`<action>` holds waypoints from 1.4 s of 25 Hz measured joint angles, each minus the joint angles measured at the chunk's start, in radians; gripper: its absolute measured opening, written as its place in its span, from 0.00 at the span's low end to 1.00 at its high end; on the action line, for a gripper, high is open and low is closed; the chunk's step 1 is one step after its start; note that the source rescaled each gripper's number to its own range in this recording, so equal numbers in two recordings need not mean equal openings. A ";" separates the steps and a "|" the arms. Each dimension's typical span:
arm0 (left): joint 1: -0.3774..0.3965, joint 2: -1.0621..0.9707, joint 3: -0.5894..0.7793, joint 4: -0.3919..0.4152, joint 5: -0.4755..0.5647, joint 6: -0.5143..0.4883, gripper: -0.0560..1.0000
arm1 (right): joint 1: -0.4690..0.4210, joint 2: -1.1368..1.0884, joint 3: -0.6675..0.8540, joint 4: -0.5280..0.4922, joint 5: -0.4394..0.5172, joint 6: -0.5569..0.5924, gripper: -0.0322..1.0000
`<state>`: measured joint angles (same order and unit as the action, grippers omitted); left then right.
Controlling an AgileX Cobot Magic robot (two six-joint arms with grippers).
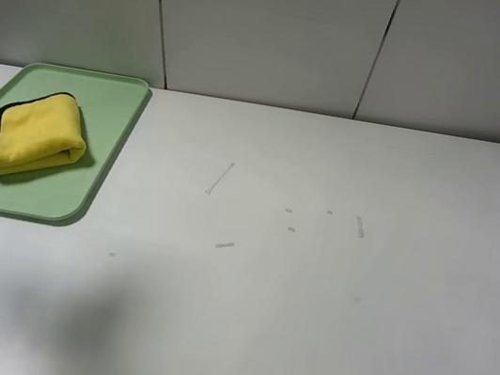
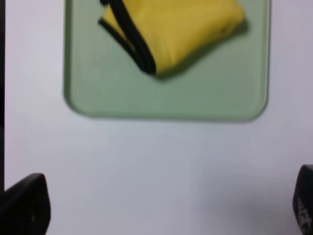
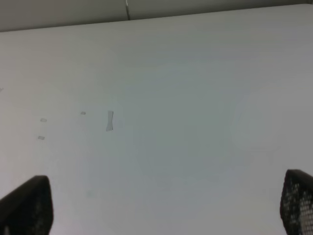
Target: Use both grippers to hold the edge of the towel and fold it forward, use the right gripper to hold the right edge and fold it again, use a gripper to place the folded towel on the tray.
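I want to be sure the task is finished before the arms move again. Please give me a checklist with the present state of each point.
1. Towel folded into a compact bundle: ok.
2. Towel lying inside the tray, not over its rim: ok.
3. Left hand open and holding nothing, apart from the tray: ok.
4. Right hand open and holding nothing, over bare table: ok.
5. Both arms out of the exterior high view: ok.
6. Fold neat on the underside: cannot tell.
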<state>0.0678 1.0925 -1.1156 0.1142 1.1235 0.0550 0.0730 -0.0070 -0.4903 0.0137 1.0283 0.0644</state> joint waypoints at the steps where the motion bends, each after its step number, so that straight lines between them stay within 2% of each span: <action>1: 0.000 -0.049 0.025 0.000 0.024 0.000 1.00 | 0.000 0.000 0.000 0.000 0.000 0.000 1.00; 3: 0.000 -0.142 0.072 -0.001 0.053 -0.011 1.00 | 0.000 0.000 0.000 0.000 0.000 0.000 1.00; 11: 0.000 -0.569 0.178 -0.024 0.055 -0.098 1.00 | 0.000 0.000 0.000 0.000 0.000 0.000 1.00; 16: 0.000 -0.810 0.185 -0.050 0.055 -0.102 1.00 | 0.000 0.000 0.000 0.000 0.000 0.000 1.00; 19: 0.000 -0.908 0.186 -0.059 0.056 -0.055 1.00 | 0.000 0.000 0.000 0.000 0.000 0.000 1.00; 24: 0.000 -0.955 0.229 -0.124 0.056 0.058 1.00 | 0.000 0.000 0.000 0.000 0.000 0.000 1.00; 29: -0.031 -0.955 0.382 -0.173 0.053 0.078 1.00 | 0.000 0.000 0.000 0.000 0.000 0.000 1.00; 35: -0.111 -0.953 0.561 -0.183 -0.096 0.079 1.00 | 0.000 0.000 0.000 0.000 0.000 0.000 1.00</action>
<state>-0.0430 0.1391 -0.5551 -0.0684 1.0277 0.1342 0.0730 -0.0070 -0.4903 0.0137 1.0283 0.0644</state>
